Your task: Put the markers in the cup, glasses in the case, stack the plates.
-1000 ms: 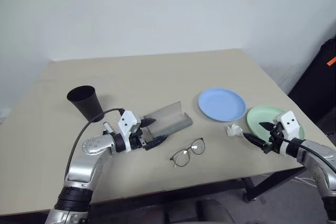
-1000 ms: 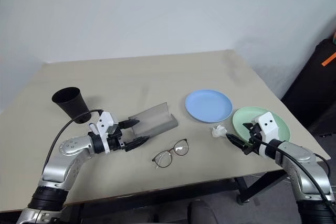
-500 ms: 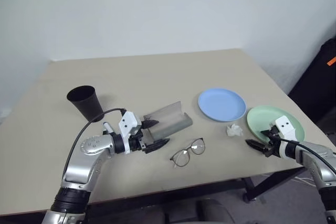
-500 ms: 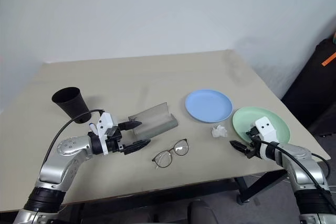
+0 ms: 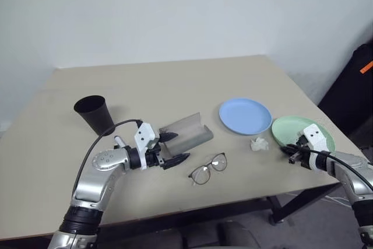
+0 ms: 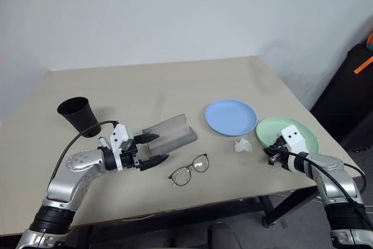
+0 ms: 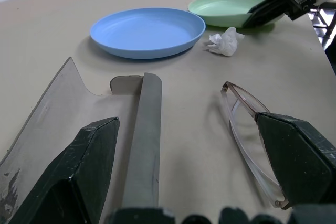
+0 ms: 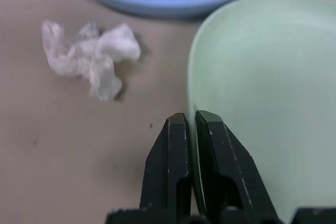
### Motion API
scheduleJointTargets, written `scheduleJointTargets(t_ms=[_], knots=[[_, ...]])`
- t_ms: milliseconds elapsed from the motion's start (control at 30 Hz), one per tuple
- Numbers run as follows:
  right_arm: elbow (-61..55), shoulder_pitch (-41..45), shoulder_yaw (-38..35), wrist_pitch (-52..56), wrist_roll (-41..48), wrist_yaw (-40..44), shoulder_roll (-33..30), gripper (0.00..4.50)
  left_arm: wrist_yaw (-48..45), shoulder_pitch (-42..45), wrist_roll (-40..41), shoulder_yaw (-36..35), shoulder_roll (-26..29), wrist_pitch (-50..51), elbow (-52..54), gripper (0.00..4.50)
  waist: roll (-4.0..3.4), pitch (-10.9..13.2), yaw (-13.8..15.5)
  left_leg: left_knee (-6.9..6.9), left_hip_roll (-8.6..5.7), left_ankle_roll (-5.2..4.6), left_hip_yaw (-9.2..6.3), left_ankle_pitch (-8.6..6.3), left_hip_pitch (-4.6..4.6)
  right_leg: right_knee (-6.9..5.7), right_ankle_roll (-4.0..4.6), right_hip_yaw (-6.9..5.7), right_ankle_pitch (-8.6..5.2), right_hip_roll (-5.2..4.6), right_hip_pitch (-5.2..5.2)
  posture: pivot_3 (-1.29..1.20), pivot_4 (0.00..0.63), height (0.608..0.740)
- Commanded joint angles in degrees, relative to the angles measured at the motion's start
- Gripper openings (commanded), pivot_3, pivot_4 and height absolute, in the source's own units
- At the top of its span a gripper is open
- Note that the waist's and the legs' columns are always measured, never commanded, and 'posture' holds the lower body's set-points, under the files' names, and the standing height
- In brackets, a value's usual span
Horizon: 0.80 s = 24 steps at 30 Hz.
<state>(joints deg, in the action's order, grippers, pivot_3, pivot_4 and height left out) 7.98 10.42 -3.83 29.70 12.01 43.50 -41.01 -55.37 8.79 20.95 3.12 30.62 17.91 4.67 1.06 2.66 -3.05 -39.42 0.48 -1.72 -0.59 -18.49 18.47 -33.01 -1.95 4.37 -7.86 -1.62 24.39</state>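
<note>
on beige table (image 5: 175,80), right end effector (image 8: 190,129) pinches mint green plate (image 8: 262,77) rim; left end effector (image 7: 189,145) spread.

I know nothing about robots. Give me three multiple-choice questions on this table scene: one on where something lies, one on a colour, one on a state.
1. Where does the tissue lie?
A. inside the cup
B. between the blue plate and the green plate
C. on the glasses

2. What colour is the cup?
A. black
B. red
C. white

3. How is the case?
A. shut
B. lying open
C. stacked on a plate

Answers:
1 B: it sits on bare table between the blue plate and the green plate.
2 A: matte black.
3 B: its lid is up.
</note>
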Motion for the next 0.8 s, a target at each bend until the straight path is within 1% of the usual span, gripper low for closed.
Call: scheduleJointTargets(t_ms=[33, 233, 433, 600, 800], knots=[[-1.26, 0.79, 0.08, -1.12, -2.35, -0.73, -2.20, 0.01, 0.37, 1.43, 0.01, -0.53, -0.18, -0.99, 0.33, 4.50, 0.02, 0.01, 0.04, -0.01, 0.00, 0.00, 0.00, 0.00, 0.00, 0.00, 0.00, 0.00, 0.00, 0.00, 0.00, 0.00, 0.000, 0.740], [1.15, 6.37, 1.29, -4.60, -7.27, -2.84, -5.16, 0.01, 0.80, 1.86, -0.18, -0.45, -0.47, -1.39, -0.55, 4.50, -0.05, 0.05, 0.04, -0.01, -0.04, 0.00, 0.00, 0.00, 0.04, 0.00, 0.00, 0.02, 0.00, -0.01, 0.04, 0.00, 0.000, 0.740], [5.71, 13.74, 3.68, -9.71, -10.34, -3.54, -4.53, 0.01, 1.07, 2.89, -0.72, -0.44, -0.94, -1.95, -1.97, 4.50, -0.07, 0.06, -0.03, 0.27, -0.04, 0.00, -0.04, 0.00, 0.03, 0.00, 0.00, 0.09, 0.00, 0.07, 0.12, 0.00, 0.000, 0.740], [9.53, 20.75, 7.77, -16.34, -10.78, 0.13, -0.15, 0.01, 0.95, 3.68, -0.73, -0.34, -1.57, -2.10, -2.74, 4.50, -0.07, 0.06, -0.13, 0.33, 0.04, -0.01, -0.03, -0.01, 0.03, 0.01, 0.00, 0.70, 0.00, 0.56, 0.13, 0.00, 0.000, 0.740], [24.02, 29.71, 12.86, -24.91, -13.49, 2.99, 5.85, 0.01, 0.97, 4.80, -0.54, -0.33, -2.42, -1.97, -3.65, 4.50, -0.08, 0.06, -0.10, 0.27, 0.02, -0.01, -0.02, 0.00, 0.03, 0.01, 0.00, 1.00, 0.00, 0.71, 0.11, 0.00, 0.000, 0.740]])
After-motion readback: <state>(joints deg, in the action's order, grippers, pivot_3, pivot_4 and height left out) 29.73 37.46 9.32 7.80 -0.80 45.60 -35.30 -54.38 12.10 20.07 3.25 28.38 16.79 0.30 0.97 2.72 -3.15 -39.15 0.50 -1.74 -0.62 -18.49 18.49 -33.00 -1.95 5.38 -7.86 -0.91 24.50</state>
